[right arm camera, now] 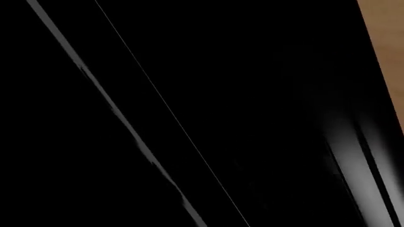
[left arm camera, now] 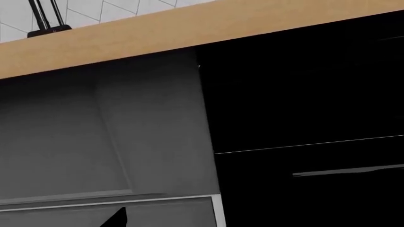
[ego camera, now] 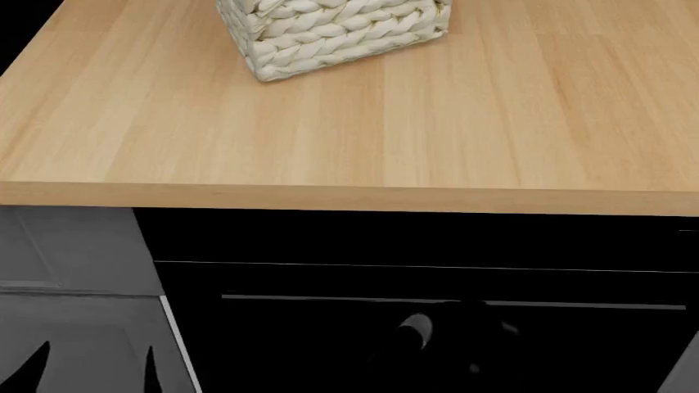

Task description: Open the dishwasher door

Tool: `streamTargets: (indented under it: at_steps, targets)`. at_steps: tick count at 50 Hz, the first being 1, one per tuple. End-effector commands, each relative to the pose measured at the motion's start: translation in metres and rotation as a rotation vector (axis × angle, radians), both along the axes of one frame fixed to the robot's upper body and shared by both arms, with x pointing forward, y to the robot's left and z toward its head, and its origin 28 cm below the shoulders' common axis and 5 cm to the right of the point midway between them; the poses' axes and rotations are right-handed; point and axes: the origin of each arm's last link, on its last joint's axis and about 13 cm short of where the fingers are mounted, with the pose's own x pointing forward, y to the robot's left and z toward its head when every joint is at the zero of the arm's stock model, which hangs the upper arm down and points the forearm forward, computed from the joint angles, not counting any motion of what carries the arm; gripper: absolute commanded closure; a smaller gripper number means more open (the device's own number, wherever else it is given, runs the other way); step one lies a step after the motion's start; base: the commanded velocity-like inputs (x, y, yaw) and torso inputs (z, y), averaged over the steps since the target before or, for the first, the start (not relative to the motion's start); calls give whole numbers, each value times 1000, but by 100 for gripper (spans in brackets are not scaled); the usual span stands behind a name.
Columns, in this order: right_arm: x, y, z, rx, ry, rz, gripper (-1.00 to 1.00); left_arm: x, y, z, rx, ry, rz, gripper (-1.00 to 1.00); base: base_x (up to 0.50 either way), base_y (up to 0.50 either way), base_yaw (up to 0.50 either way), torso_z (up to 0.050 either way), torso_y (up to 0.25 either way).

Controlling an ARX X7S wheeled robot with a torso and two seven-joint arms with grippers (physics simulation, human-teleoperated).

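Observation:
The dishwasher door (ego camera: 437,360) is a glossy black panel under the wooden countertop (ego camera: 349,139). A thin silver bar handle (ego camera: 453,302) runs across its top. The door looks closed, flush beneath the black strip above it. My left gripper (ego camera: 93,372) is open in front of the grey cabinet (ego camera: 77,344), left of the door; one dark fingertip (left arm camera: 117,218) shows in the left wrist view, with the handle (left arm camera: 347,170) off to its side. My right arm (ego camera: 421,329) is a dim dark shape just below the handle. The right wrist view shows the door (right arm camera: 252,94) and handle (right arm camera: 113,111) very close; its fingers are lost against the black.
A woven cream basket (ego camera: 333,33) stands on the countertop at the back. Grey cabinet fronts (left arm camera: 75,142) lie left of the dishwasher. A black faucet base (left arm camera: 47,29) sits on the counter before a white tiled wall (left arm camera: 107,9).

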Motion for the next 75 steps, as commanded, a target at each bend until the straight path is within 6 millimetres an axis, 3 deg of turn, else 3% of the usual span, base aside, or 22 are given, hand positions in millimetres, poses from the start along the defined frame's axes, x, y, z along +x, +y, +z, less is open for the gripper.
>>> streamTargets:
  at_steps: [1, 23, 66, 67, 75]
  targets:
    - [14, -3, -1, -83, 40, 6, -100, 1, 1, 0, -73, 24, -23, -100, 0, 0, 0, 0, 0]
    - [38, 0, -4, -163, 72, 15, -100, 1, 2, -1, -81, 24, -21, -100, 0, 0, 0, 0, 0]
    - [37, 11, -6, -190, 135, 45, -100, 2, 6, -2, -92, 21, -13, -100, 0, 0, 0, 0, 0]
    - [37, 11, -6, -187, 138, 52, 100, 2, 6, -2, -92, 21, -12, -100, 0, 0, 0, 0, 0]
    - [35, 12, -9, -154, 174, 71, 100, 3, 7, -1, -91, 20, -11, -100, 4, 0, 2, 0, 0]
